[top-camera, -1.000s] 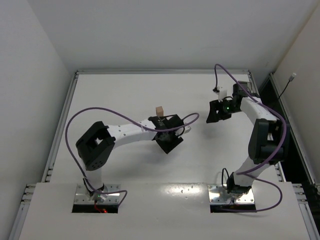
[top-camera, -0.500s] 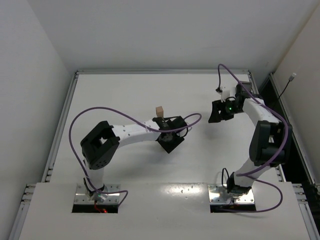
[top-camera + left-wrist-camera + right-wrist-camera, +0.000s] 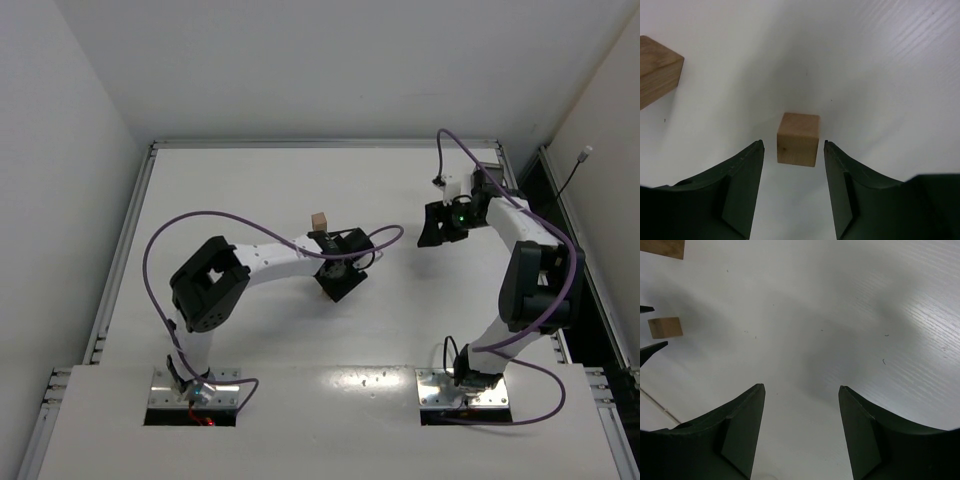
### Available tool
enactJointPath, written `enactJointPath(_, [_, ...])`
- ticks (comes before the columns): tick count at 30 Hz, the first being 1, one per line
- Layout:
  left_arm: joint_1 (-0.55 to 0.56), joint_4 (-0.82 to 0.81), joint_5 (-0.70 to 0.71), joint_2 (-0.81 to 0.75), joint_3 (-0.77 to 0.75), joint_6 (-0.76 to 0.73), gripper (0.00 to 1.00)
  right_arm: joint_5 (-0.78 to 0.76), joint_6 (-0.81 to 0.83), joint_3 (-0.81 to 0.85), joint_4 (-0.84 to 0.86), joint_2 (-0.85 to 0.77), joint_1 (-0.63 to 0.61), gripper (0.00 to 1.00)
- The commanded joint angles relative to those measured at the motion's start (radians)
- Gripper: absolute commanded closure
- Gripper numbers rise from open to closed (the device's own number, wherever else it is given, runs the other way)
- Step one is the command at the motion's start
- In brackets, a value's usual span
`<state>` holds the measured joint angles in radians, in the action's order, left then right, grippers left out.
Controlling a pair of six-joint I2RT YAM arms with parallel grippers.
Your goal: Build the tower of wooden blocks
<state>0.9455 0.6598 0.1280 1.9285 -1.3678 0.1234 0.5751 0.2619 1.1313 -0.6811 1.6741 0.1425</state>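
Two arms reach out over the white counter (image 3: 250,180) in the overhead view. The left arm stretches toward the middle, and its gripper (image 3: 337,280) points down at the surface. Just beyond it, toward the far side, stands the tower (image 3: 318,221) – a small tan wooden column, apart from the gripper. The right gripper (image 3: 437,228) hangs over the right half of the counter, well apart from the tower. From this height I cannot tell how wide either gripper stands.

On the left wrist camera the fingers (image 3: 740,192) are spread. A small wooden cube (image 3: 798,139) sits on the counter between their tips, with a narrow strip of white showing on each side, so neither finger touches it. A larger wooden piece (image 3: 655,70) enters at the upper left edge, cut off by the frame and well apart from the cube.

On the right wrist camera the fingers (image 3: 742,430) are spread wide with only bare counter between them – they grip nothing. Far to the left the same small cube appears, with two dark fingertips (image 3: 646,351) of the left gripper poking in at the frame edge, one above it and one below. A wooden edge (image 3: 662,247) shows in the top left corner.
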Motion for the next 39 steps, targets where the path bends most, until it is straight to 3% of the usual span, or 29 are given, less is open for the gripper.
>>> enactJointPath(1, [-0.014, -0.019, -0.014, 0.01, -0.036, -0.019, 0.52, 0.023, 0.008, -0.002, 0.029, -0.027, 0.006, 0.43])
enactJointPath(6, [-0.024, -0.019, -0.089, 0.02, -0.036, -0.05, 0.58, 0.023, 0.008, -0.002, 0.029, -0.027, 0.006, 0.43])
enactJointPath(9, [-0.024, -0.009, -0.152, 0.02, -0.036, -0.118, 0.83, 0.023, 0.008, -0.002, 0.029, -0.027, 0.006, 0.43])
enactJointPath(10, [-0.024, 0.003, -0.19, 0.02, -0.036, -0.143, 1.0, 0.023, 0.008, -0.002, 0.029, -0.027, 0.006, 0.43])
enactJointPath(17, [-0.034, 0.135, -0.416, -0.032, 0.002, -0.479, 1.0, 0.023, 0.008, -0.002, 0.029, -0.027, 0.006, 0.43])
enactJointPath(22, [-0.034, 0.14, -0.426, -0.198, 0.116, -0.672, 1.0, 0.032, 0.008, -0.002, 0.029, -0.027, 0.006, 0.43])
enactJointPath(24, [-0.034, 0.112, -0.406, -0.358, 0.194, -0.738, 1.0, 0.032, 0.008, -0.002, 0.029, -0.027, 0.006, 0.43])
enactJointPath(29, [-0.034, 0.069, -0.406, -0.577, 0.336, -0.864, 1.0, 0.043, 0.008, -0.002, 0.029, -0.017, 0.006, 0.43])
enactJointPath(33, [-0.034, 0.044, -0.256, -0.822, 0.499, -1.074, 1.0, 0.043, 0.008, 0.016, 0.029, 0.002, -0.004, 0.43])
enactJointPath(35, [-0.065, 0.018, -0.176, -0.899, 0.614, -1.204, 1.0, 0.052, 0.008, 0.025, 0.029, 0.003, -0.004, 0.43])
enactJointPath(39, [-0.174, -0.043, -0.178, -1.033, 0.711, -1.286, 1.0, 0.062, 0.008, 0.054, 0.011, 0.013, -0.004, 0.43])
